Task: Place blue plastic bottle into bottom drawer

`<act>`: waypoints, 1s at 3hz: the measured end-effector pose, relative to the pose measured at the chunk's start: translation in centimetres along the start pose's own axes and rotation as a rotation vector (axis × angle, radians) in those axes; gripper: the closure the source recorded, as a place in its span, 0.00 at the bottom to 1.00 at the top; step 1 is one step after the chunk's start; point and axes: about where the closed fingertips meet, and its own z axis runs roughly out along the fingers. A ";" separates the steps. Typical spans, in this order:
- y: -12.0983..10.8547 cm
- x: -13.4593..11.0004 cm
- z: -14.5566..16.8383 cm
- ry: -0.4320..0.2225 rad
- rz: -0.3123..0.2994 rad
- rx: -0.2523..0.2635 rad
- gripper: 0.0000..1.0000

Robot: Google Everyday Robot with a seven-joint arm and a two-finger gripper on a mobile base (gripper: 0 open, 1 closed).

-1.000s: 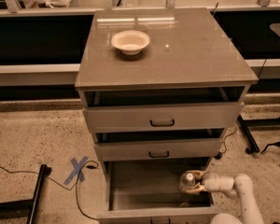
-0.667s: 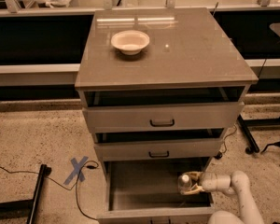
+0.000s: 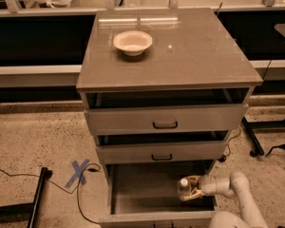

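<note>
The blue plastic bottle (image 3: 184, 187), small and clear with a white cap, is inside the open bottom drawer (image 3: 133, 184) at its right side, standing roughly upright. My gripper (image 3: 192, 189) reaches in from the right on a white arm, with its cream fingers (image 3: 194, 179) around the bottle's lower part. The bottle sits low in the drawer; whether it rests on the drawer floor cannot be told.
A cream bowl (image 3: 132, 42) sits on the cabinet top (image 3: 190, 51). The top drawer (image 3: 165, 118) and middle drawer (image 3: 161, 152) are partly pulled out above the bottom one. Blue tape X (image 3: 78, 172) and cables lie on the floor left; chair legs stand right.
My gripper has carried the bottle slightly left and lower inside the bottom drawer. The cabinet and bowl have not moved.
</note>
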 end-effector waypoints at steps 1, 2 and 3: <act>-0.4 0.4 0.4 0.008 0.003 0.011 0.73; -0.5 0.6 0.6 0.011 0.004 0.016 0.50; -0.7 0.8 0.9 0.015 0.007 0.020 0.27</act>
